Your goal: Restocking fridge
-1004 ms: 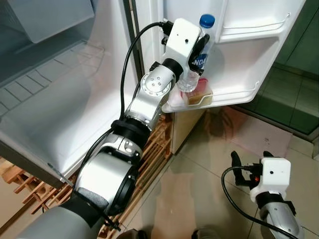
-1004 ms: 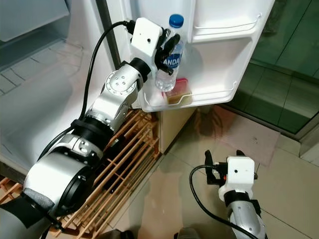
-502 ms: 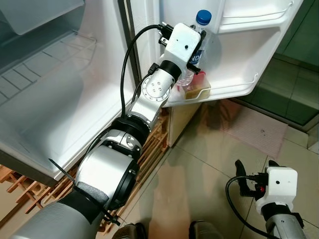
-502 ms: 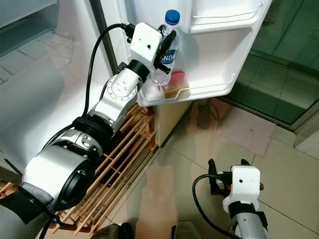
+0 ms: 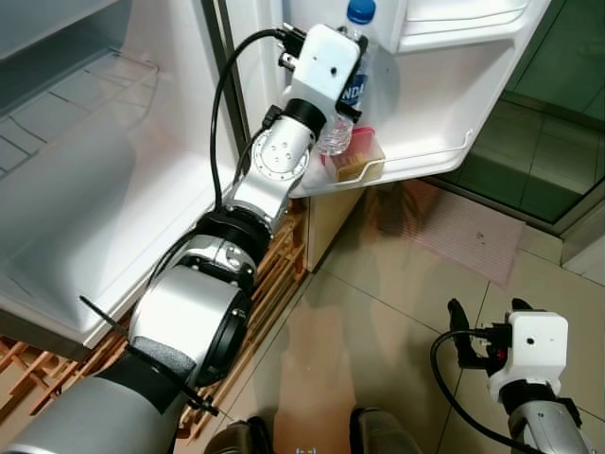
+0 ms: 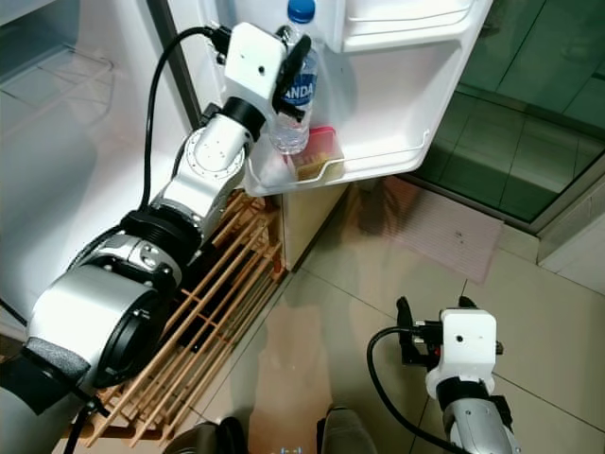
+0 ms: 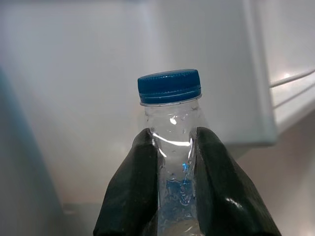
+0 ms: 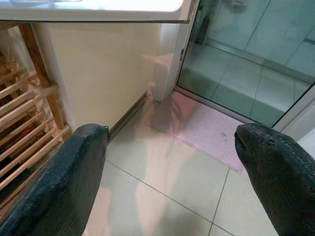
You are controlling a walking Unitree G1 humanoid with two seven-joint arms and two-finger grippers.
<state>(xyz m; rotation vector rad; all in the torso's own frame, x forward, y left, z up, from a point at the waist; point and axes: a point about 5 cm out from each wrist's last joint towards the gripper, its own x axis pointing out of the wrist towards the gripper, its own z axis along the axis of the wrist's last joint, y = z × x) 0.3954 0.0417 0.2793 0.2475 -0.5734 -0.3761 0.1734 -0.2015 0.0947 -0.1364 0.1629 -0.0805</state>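
A clear water bottle [image 5: 346,91] with a blue cap [image 7: 170,86] and blue label is held upright over the left end of the fridge door's lower shelf [image 5: 416,165]. My left gripper [image 5: 348,85] is shut on the bottle, its black fingers [image 7: 137,191] squeezing it just below the neck. The bottle's base hangs above a pink and yellow pack [image 5: 359,163] lying in that shelf. My right gripper [image 5: 489,326] hangs low over the tiled floor with its fingers [image 8: 81,177] wide open and nothing between them.
The open fridge interior [image 5: 85,161] with white shelves lies to the left. A wooden slatted pallet [image 6: 198,312] sits under the fridge. A pink mat [image 5: 463,236] lies on the beige tiles before a glass door [image 8: 246,59].
The camera has shifted, so the whole scene sits differently in frame. The left gripper still holds the bottle at the door shelf; the right arm stays low.
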